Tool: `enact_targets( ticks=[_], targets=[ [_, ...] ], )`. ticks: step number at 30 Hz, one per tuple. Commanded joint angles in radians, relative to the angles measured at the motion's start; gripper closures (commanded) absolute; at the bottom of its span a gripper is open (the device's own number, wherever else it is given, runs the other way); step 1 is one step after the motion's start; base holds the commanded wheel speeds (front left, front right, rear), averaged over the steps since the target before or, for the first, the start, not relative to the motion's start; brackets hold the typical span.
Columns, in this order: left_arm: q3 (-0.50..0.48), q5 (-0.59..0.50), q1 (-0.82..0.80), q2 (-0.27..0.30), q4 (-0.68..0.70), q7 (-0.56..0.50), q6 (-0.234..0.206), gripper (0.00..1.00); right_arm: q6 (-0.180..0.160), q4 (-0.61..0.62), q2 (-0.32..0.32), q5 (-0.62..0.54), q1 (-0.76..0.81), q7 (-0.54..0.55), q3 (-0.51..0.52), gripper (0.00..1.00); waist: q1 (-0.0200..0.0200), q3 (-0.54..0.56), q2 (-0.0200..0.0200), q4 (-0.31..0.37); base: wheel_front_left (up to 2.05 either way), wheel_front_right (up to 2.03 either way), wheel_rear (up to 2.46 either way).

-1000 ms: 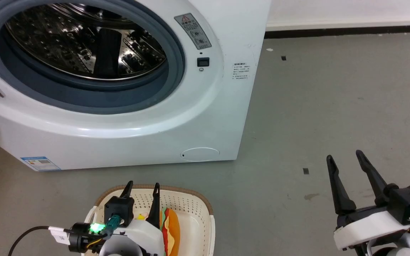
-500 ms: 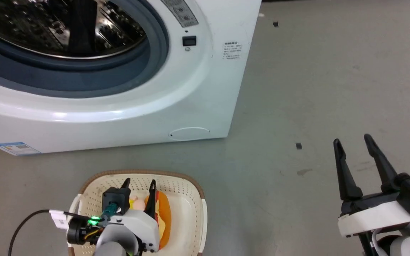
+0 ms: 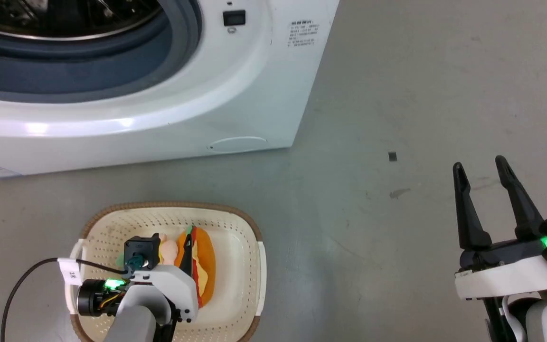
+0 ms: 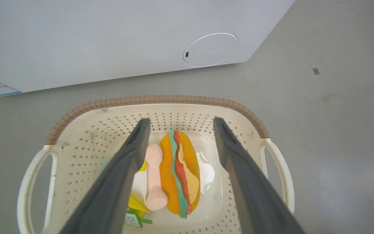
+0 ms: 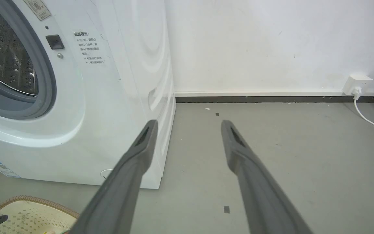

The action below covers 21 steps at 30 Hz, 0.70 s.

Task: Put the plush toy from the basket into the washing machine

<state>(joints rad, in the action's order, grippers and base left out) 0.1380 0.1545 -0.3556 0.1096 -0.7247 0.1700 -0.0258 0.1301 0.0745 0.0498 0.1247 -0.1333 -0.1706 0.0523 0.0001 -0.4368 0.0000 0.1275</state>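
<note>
The plush toy [image 3: 200,266] lies in the cream basket [image 3: 169,207]; its orange burger cushion [image 4: 177,169] sits beside a pink limb [image 4: 154,182], with yellow cloth and a green-white tag [image 4: 134,220] under it. My left gripper [image 3: 174,240] hangs open over the toy. In the left wrist view that gripper [image 4: 181,121] has one finger on each side of the limb and cushion, without clasping them. The white washing machine [image 3: 136,118] stands behind the basket with its porthole open, its grey seal [image 5: 45,87] in sight. My right gripper [image 3: 478,164] is open and empty over the floor at the right.
Grey floor [image 3: 397,95] spreads to the right of the washer, with small dark marks [image 3: 392,156] on it. A wall socket [image 5: 357,83] with a white cord sits at the far right skirting. A black cable [image 3: 22,285] loops off my left wrist.
The head camera has tilted down, so the washer has slid up the picture. My left gripper has come down toward the toy. The right gripper stays open.
</note>
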Motion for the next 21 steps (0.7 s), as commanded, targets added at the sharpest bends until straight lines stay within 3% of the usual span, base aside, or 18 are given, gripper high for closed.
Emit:
enact_targets(
  ticks=[1, 7, 21],
  targets=[
    [0.001, 0.011, -0.031, 0.005, -0.032, 0.011, -0.001, 0.00, 0.000, 0.008, 0.000, 0.007, -0.022, -0.010, 0.001, 0.00, -0.0001, -0.028, 0.0000, 0.008, 0.00, 0.00, 0.00],
    [0.003, 0.028, -0.085, 0.016, -0.135, 0.023, -0.026, 0.00, 0.000, 0.027, 0.000, -0.001, -0.045, -0.023, -0.005, 0.00, -0.0001, -0.090, 0.0000, 0.023, 0.00, 0.00, 0.00],
    [0.036, 0.066, -0.246, 0.052, -0.348, 0.010, -0.016, 0.00, 0.001, 0.078, 0.000, 0.032, -0.100, -0.052, -0.005, 0.00, -0.0001, -0.257, 0.0000, 0.057, 0.00, 0.00, 0.00]
  ],
)
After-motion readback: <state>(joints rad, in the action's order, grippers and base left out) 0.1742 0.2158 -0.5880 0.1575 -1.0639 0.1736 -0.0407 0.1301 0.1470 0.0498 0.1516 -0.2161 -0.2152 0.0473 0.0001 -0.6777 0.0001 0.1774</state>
